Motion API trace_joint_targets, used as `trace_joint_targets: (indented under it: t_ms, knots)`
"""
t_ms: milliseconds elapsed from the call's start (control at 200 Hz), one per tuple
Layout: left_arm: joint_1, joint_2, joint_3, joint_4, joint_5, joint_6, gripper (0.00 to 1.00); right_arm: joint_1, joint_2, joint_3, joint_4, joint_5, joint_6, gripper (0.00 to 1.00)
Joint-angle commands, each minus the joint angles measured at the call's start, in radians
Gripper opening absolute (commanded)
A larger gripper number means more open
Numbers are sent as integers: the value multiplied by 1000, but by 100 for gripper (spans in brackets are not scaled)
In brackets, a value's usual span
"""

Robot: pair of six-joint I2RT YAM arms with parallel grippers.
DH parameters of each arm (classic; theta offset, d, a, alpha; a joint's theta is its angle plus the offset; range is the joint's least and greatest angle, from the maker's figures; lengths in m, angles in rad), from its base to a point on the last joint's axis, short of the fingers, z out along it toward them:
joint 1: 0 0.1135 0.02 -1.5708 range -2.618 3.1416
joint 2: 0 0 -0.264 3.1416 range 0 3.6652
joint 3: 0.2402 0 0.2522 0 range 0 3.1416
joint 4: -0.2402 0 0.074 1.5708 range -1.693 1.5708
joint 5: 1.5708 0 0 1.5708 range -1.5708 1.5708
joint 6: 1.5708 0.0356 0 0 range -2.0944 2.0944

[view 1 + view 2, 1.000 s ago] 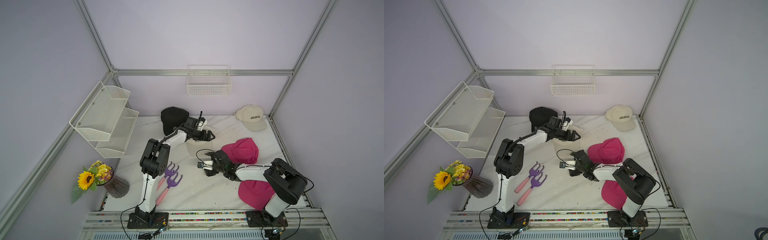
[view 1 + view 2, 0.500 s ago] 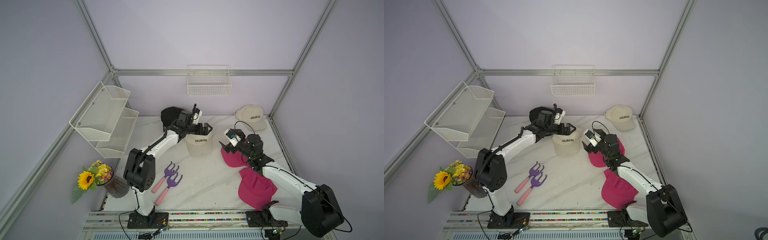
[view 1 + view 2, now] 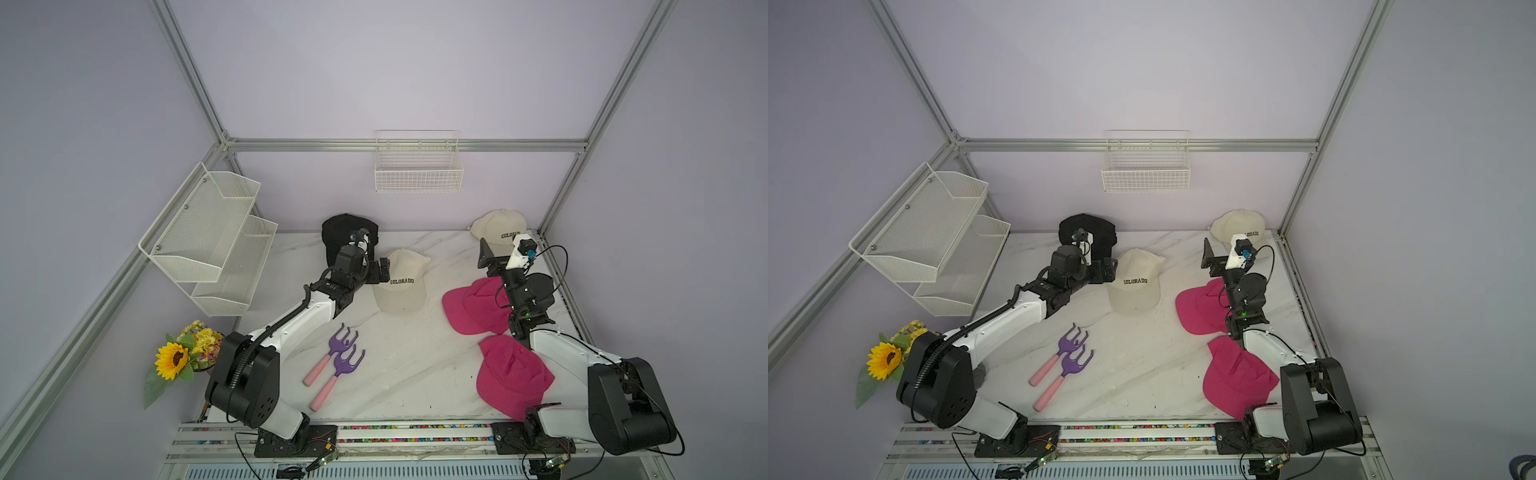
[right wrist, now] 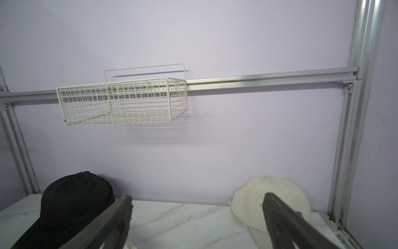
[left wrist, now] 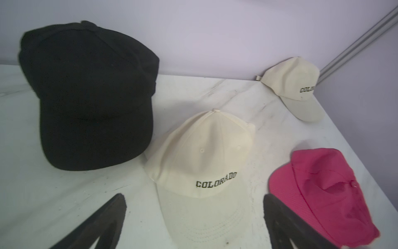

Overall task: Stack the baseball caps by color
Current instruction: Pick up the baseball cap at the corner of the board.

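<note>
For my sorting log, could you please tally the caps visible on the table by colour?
Black caps: 1 visible, perhaps a stack
Cream caps: 2
Pink caps: 2
Total: 5 visible

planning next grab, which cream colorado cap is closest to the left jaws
The cream cap mid-table, right beside the left jaws; the other cream cap sits in the far corner.
</note>
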Motion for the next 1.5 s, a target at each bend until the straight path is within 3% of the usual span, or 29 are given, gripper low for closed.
trace_joint_targets:
  t_ms: [0,165,410,605,700,840,935,1085,1210,1495]
  knots:
    - [23,-58,-18,82,-119,49,100,-41,31,35,37,-2,22,97]
    - [39,-75,-36,61,-190,27,100,-95,102,92,-11,16,30,97]
    - [50,-63,-40,90,-252,23,100,-149,188,176,-74,-67,-21,97]
    - [78,-28,-42,90,-405,37,100,-234,341,354,-202,-58,-42,97]
    - [93,-27,-68,119,-427,49,100,-286,438,471,-281,-84,2,97]
    - [109,-32,-92,152,-428,18,100,-359,573,690,-534,-185,173,97]
    - [112,-24,-124,213,-436,7,100,-403,594,703,-600,-283,354,95]
    - [122,18,-122,222,-415,-34,100,-479,554,556,-444,-452,594,89]
    - [123,51,-123,226,-374,-61,100,-531,577,486,-318,-550,758,78]
    - [132,112,-84,215,-303,-88,100,-541,736,497,-200,-581,981,65]
